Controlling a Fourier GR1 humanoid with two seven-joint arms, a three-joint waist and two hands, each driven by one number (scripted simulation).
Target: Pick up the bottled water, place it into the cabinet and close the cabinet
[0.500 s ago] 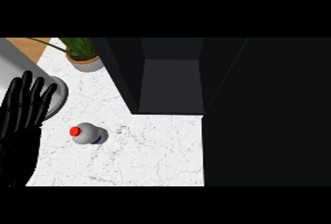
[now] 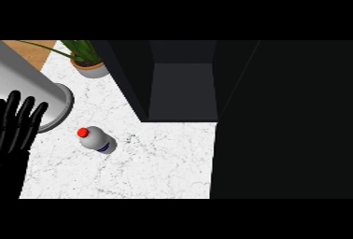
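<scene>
On the white marble bench (image 2: 158, 158), the red-capped bottled water (image 2: 98, 140) is sitting left of centre, near the left hand (image 2: 17, 128) but apart from it. That hand is resting at the left edge, fingers straight and spread, holding nothing. Farther back, the dark cabinet (image 2: 183, 88) is standing open. A potted plant (image 2: 88, 63) is sitting far left, beside a grey metal cylinder (image 2: 27, 88).

1. The left hand (image 2: 12, 140) shows at the view's left edge, rising from the lower left corner.
2. Its fingers are straight, slightly spread, pointing up the view.
3. It holds nothing.
</scene>
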